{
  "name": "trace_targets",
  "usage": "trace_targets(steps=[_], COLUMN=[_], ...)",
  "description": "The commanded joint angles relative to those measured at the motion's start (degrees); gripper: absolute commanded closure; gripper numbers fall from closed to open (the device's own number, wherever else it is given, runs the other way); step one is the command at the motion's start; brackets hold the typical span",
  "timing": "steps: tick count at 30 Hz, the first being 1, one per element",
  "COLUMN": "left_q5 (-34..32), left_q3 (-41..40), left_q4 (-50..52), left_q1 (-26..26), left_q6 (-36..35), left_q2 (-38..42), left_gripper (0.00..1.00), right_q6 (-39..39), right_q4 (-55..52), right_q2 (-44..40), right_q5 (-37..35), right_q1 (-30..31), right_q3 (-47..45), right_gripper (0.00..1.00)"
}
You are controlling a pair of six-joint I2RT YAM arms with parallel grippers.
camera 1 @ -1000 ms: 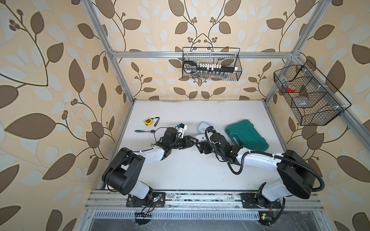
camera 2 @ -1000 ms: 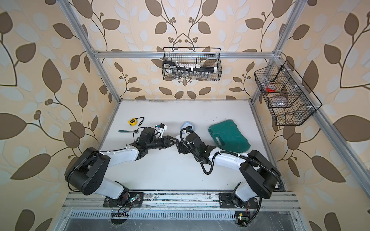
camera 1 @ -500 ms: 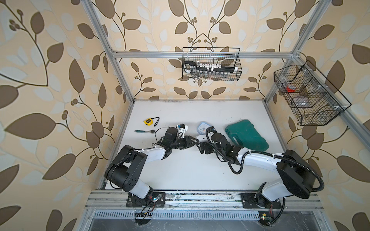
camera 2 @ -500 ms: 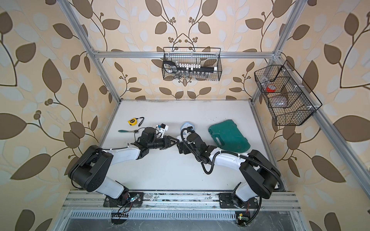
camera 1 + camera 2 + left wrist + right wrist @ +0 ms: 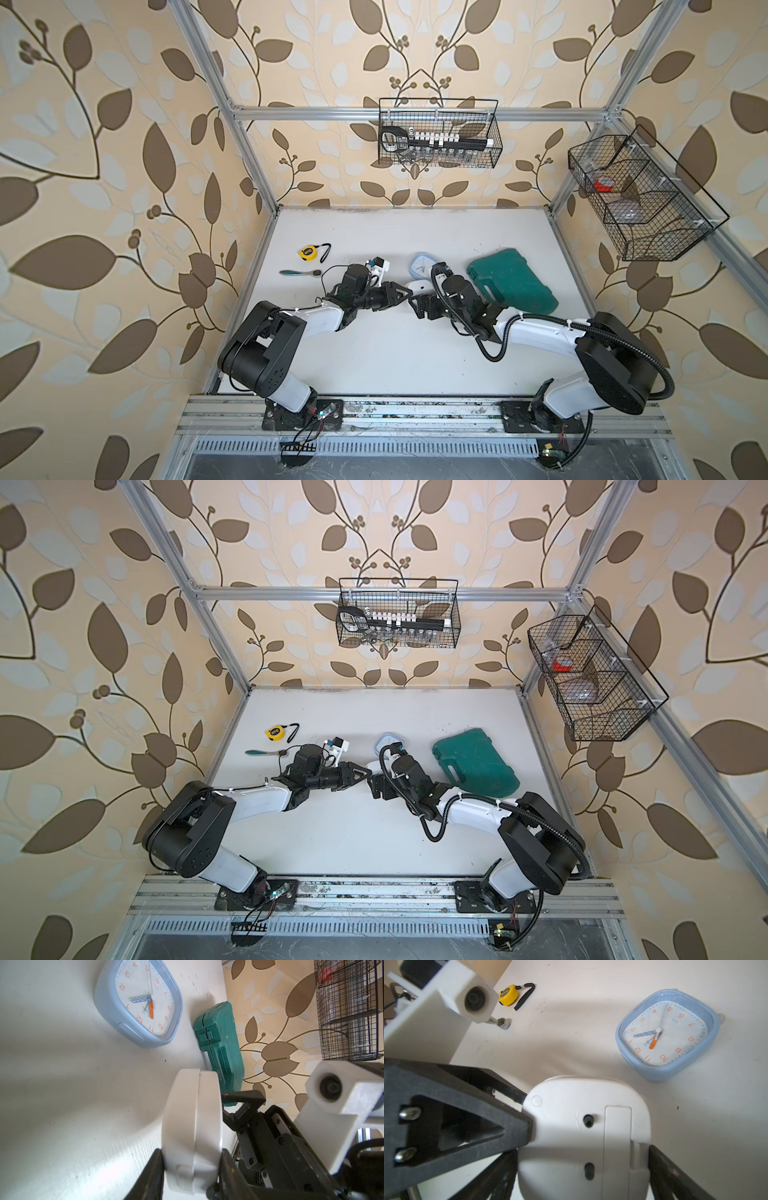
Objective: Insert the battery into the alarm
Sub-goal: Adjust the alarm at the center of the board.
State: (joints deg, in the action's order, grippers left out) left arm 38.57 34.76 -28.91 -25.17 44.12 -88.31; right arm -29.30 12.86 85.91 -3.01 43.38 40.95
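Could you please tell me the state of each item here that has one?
White plastic alarm clock: held on edge, battery cover looks shut.
Left hand: shut on the white clock.
Right hand: open, jaws flanking it.
Blue square alarm clock: lying face up.
Green plastic tool case: closed.
Yellow tape measure: retracted.

Orange numerals 1–12 on blue clock (image 5: 666, 1034)

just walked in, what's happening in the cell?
Both arms meet at a white alarm mid-table. The left gripper is clamped on its front and back. The right gripper straddles its sides, jaws wide; whether it grips is unclear. The battery cover looks shut and no battery is in view. A blue clock lies face up nearby.
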Motion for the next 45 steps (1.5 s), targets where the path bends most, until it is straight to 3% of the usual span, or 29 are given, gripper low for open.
trace_targets(steps=[1, 10, 17, 18, 22, 26, 39, 45], left_q5=[1.8, 3.0, 3.0, 3.0, 3.1, 3.7, 4.0, 2.7], left_q3=[2.1, 2.4, 2.5, 2.5, 2.8, 2.9, 2.1, 2.6], left_q4=[-2.7, -3.6, -3.7, -3.6, -3.3, -4.9, -7.4, -6.0], left_q1=[-0.6, -0.6, -0.5, -0.6, -0.6, -0.6, -0.6, -0.6], left_q6=[0.6, 1.7, 1.7, 1.7, 2.2, 3.5, 4.2, 1.7], left_q2=[-0.1, -1.0, -1.2, -1.2, -2.1, -3.4, -4.0, -2.0], left_gripper=[0.73, 0.72, 0.71, 0.69, 0.45, 0.39, 0.66, 0.68], right_q6=[-0.2, 0.0, 0.1, 0.1, 0.2, 0.1, -0.8, -1.1], right_q4=[3.2, 1.8, 1.4, 1.4, 1.9, 2.3, 2.4, 2.1], right_q2=[0.4, 2.2, 2.4, 2.2, 1.0, 0.5, 0.4, -2.4], right_q5=[1.9, 1.7, 1.7, 1.8, 2.6, 3.0, 3.1, 1.6], right_q1=[0.0, -0.3, -0.4, -0.4, -0.4, -0.4, -0.7, -1.2], right_q3=[-0.1, 1.1, 1.4, 1.3, 1.0, 0.7, 0.3, -0.8], right_gripper=[0.06, 0.05, 0.12, 0.13, 0.17, 0.18, 0.15, 0.06])
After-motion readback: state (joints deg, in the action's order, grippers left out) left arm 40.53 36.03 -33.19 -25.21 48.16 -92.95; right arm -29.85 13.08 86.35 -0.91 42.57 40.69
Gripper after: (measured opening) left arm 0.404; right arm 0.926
